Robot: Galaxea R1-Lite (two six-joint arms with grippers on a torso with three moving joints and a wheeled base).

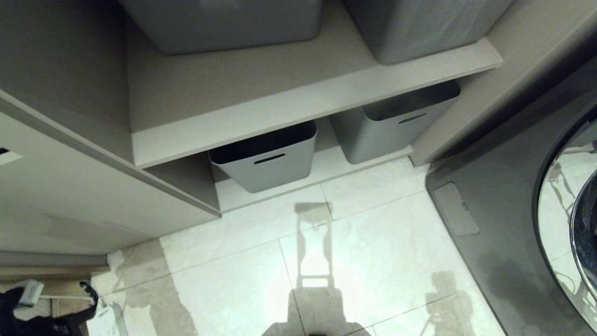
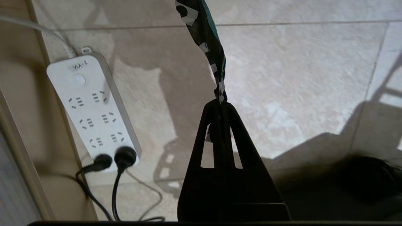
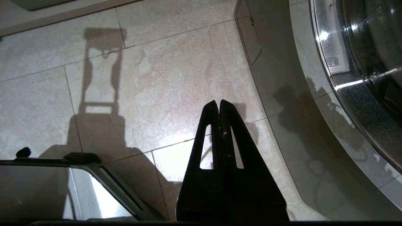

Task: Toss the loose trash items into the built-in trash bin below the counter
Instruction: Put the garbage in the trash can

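Observation:
In the left wrist view my left gripper (image 2: 220, 102) is shut on a loose trash item (image 2: 205, 40), a crumpled black wrapper with white markings and a teal edge. The piece is seen edge-on and sticks out beyond the fingertips, above the tiled floor. The dark left arm (image 1: 28, 310) shows only in the lower left corner of the head view. My right gripper (image 3: 219, 102) is shut with nothing in it and hangs over the floor beside the washing machine. The built-in trash bin and the counter are out of view.
A white power strip (image 2: 91, 110) with two black plugs lies on the floor by the beige cabinet base (image 1: 70, 200). Two grey tubs (image 1: 266, 156) (image 1: 396, 123) stand on the low shelf. A washing machine (image 1: 513, 200) with a round door stands on the right.

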